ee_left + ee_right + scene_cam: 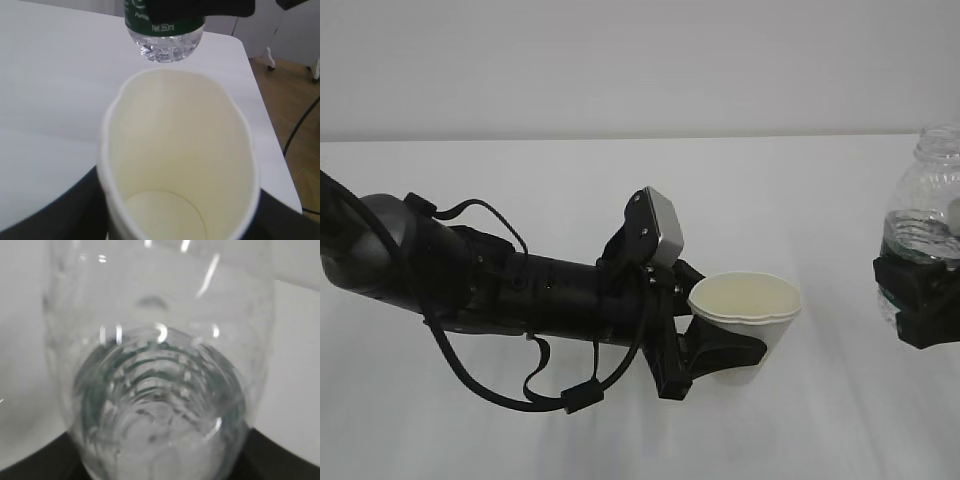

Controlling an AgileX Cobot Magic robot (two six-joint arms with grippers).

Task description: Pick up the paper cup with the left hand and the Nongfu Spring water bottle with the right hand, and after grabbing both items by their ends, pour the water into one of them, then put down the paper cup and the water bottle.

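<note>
Holding the cup and bottle aloft, both hands' fingers are pinching them; next comes bringing them together and tilting.

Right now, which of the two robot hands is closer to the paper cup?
Left. The left gripper clasps the paper cup; the right gripper holds the bottle apart.

The small clear ribbed plastic bottle with a dark green label band is running off the exterior view's 3 o'clock edge, its base hiding behind the black right gripper. The white paper cup's near rim is getting cropped at 6 o'clock in the left wrist view, its black holding fingers blurring there.
</note>
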